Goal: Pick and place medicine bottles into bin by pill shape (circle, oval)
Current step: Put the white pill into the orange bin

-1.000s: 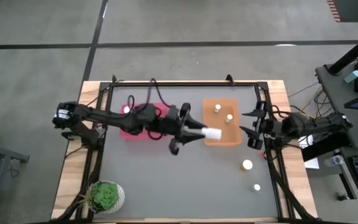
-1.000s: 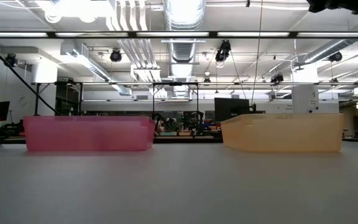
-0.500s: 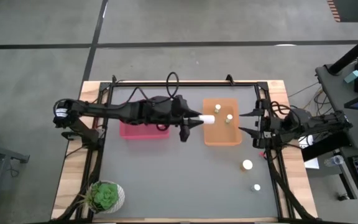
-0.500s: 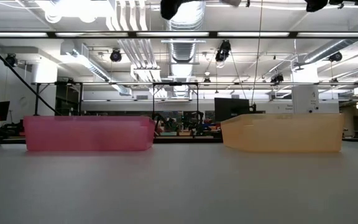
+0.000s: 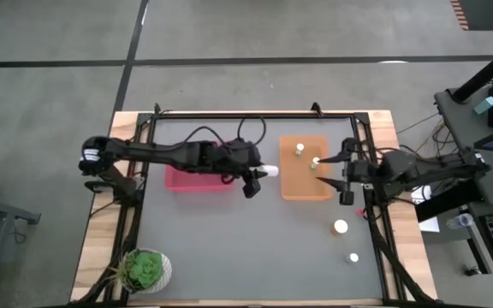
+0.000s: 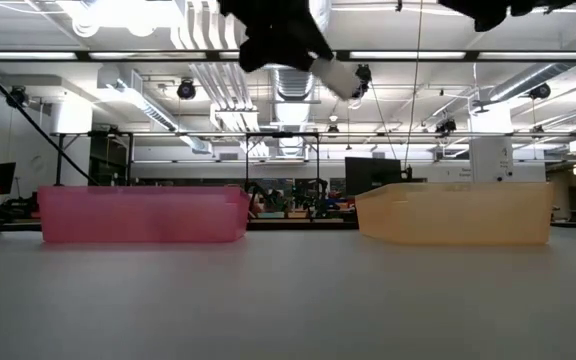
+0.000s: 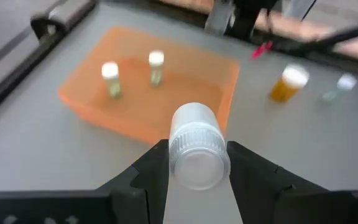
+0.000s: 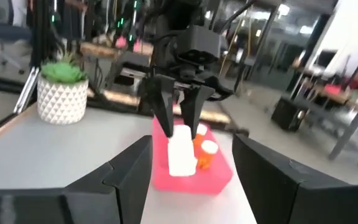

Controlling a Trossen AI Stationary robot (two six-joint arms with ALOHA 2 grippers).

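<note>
1. The held medicine bottle (image 7: 194,146) lies on its side between the fingers of the left gripper (image 5: 261,172). Seen from overhead, its long axis runs toward 3 o'clock, free end pointing at the orange bin (image 5: 305,191). From table height it slopes down toward that bin.
2. It hangs high in the air over bare table, in the gap between the pink bin (image 5: 197,179) and the orange bin, just short of the orange bin's near edge.
3. The left arm (image 5: 165,154) reaches from the table's 9 o'clock edge across the top of the pink bin, stretched almost level. Its fingers are set narrow and clamp the bottle's sides.
4. The right gripper (image 5: 342,172) hovers at the orange bin's 3 o'clock edge, its arm coming in from the table's 3 o'clock side. Its fingers are spread wide with nothing between them, pointing toward 9 o'clock.
5. Two small white-capped bottles (image 5: 299,150) stand upright inside the orange bin, toward its 12 o'clock end.
6. Two orange-bodied bottles stand in the pink bin.
7. An orange-tinted bottle (image 5: 341,228) and a paler, narrower bottle (image 5: 353,257) stand on the table at 5 o'clock from the orange bin, apart from each other.
8. A potted plant (image 5: 145,269) sits at the table's 7 o'clock corner, well apart from both bins.
9. Nothing lies between the held bottle and the orange bin; the right gripper stands on the bin's far side.
</note>
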